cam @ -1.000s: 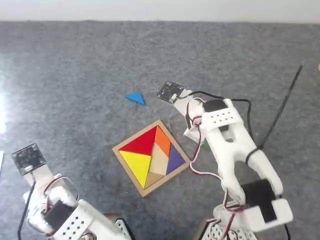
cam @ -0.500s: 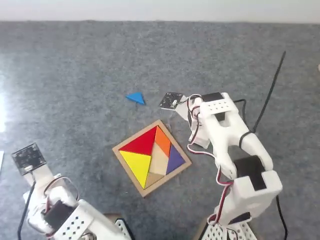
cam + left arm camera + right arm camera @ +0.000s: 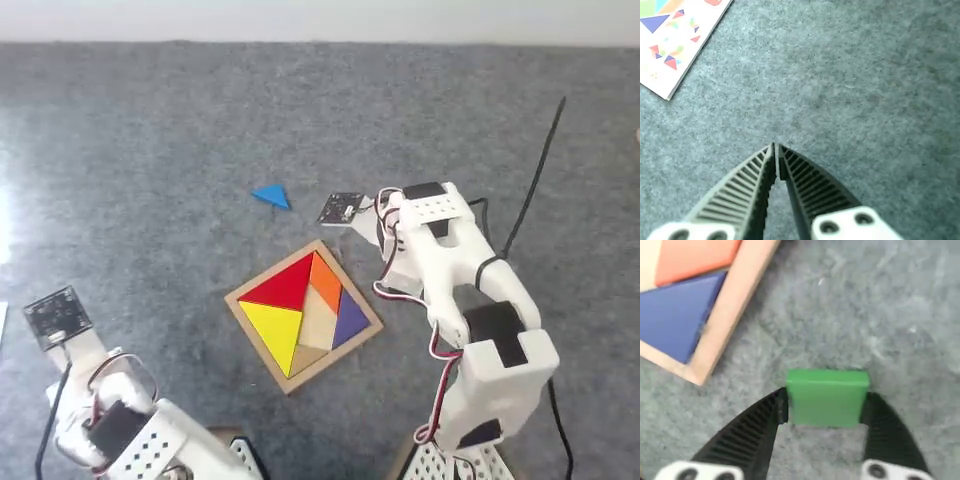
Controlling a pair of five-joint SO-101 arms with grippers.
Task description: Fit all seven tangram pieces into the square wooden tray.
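Right gripper [image 3: 825, 402]: fingers clamped on two opposite sides of the green square piece [image 3: 827, 390], one pad touching each side
Green square piece: just beside the wooden tray [image 3: 735, 305] near one of its corners, apart from the rim, outside it; whether it rests on the grey carpet [image 3: 880, 300] or is lifted off it is hard to tell
Hidden: in the high view the right arm [image 3: 450, 270] covers its own gripper and the green piece, just beside the tray's edge on the violet-blue side
Wooden tray: seen as a diamond in the high view, lying flat on the carpet; in the right wrist view it is cut off, with one corner and a stretch of rim in sight
In the tray: red triangle [image 3: 283, 285] and yellow triangle [image 3: 270, 325] side by side, orange piece [image 3: 324, 280] and violet-blue triangle [image 3: 350, 320] touching the rim; bare wood between them and towards the near corner
Light blue triangle [image 3: 271, 196]: on the carpet beyond the tray's far corner, well apart from it
Left gripper [image 3: 776, 146]: tips closed to a thin slit, nothing held, over bare carpet
Left arm [image 3: 110, 420]: well apart from the tray, partly cut off by the high view's edge
Printed sheet [image 3: 675, 35]: flat on the carpet ahead of the left gripper, cut off; its place relative to the tray cannot be told
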